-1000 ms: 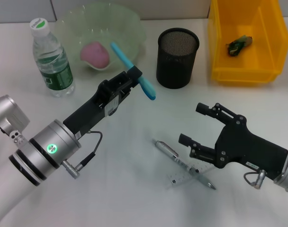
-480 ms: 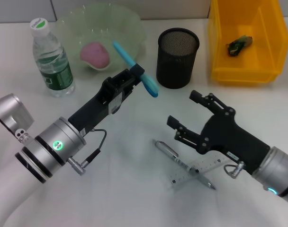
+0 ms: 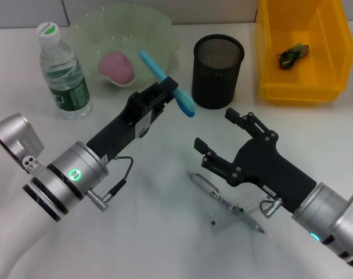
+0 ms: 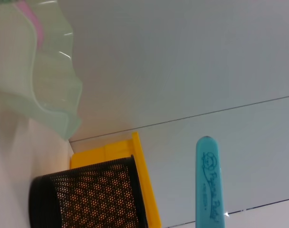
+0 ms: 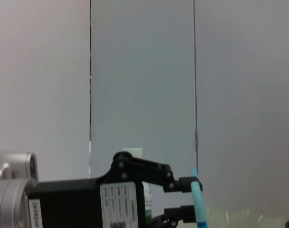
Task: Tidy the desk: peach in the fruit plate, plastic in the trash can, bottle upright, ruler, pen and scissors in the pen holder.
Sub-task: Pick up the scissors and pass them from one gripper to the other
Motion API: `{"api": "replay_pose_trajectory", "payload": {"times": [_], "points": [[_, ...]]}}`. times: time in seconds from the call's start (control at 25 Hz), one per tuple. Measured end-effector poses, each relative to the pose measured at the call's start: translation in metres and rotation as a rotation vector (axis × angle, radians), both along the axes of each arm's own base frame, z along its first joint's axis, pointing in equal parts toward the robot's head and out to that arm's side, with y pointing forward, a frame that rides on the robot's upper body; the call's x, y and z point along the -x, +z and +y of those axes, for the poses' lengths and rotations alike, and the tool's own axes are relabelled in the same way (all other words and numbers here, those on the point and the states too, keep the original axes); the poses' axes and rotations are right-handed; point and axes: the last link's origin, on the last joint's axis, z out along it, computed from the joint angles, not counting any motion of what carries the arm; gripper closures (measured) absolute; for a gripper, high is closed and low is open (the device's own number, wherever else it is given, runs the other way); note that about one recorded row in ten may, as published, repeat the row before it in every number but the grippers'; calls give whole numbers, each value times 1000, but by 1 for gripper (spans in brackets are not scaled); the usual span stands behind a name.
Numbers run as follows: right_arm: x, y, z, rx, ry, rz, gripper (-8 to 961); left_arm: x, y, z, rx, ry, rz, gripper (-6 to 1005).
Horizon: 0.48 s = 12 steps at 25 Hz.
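My left gripper (image 3: pixel 168 92) is shut on the blue scissors (image 3: pixel 165 74), held tilted in the air just left of the black mesh pen holder (image 3: pixel 218 71). In the left wrist view the scissors (image 4: pixel 207 185) show beside the pen holder (image 4: pixel 87 194). The right gripper (image 3: pixel 214 129) hovers open and holds nothing, above the table's middle, in front of the holder. A silver pen (image 3: pixel 206 186) lies across a clear ruler (image 3: pixel 230 219) below that arm. The pink peach (image 3: pixel 116 65) rests in the green fruit plate (image 3: pixel 162 32). The bottle (image 3: pixel 63 72) stands upright. Plastic (image 3: pixel 292 54) lies in the yellow trash can (image 3: pixel 269 70).
The right wrist view shows my left gripper (image 5: pixel 180 202) with the scissors (image 5: pixel 199 204) against a grey wall. The fruit plate, pen holder and trash can line the back of the white table; the bottle stands at the far left.
The right arm has swung left and forward, over the pen and ruler, toward the table's middle. The left gripper has carried the scissors slightly right, closer to the pen holder.
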Motion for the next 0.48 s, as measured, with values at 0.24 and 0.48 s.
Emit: {"api": "replay_pose_trajectory", "payload": {"times": [0.24,0.48], "points": [[1,-2,0,-8,-1,-12,152,1,-1,0,1,7,5,734],[1,-2,0,-8,0,-14,153,1,-1,0,1,9,6,734]]}}
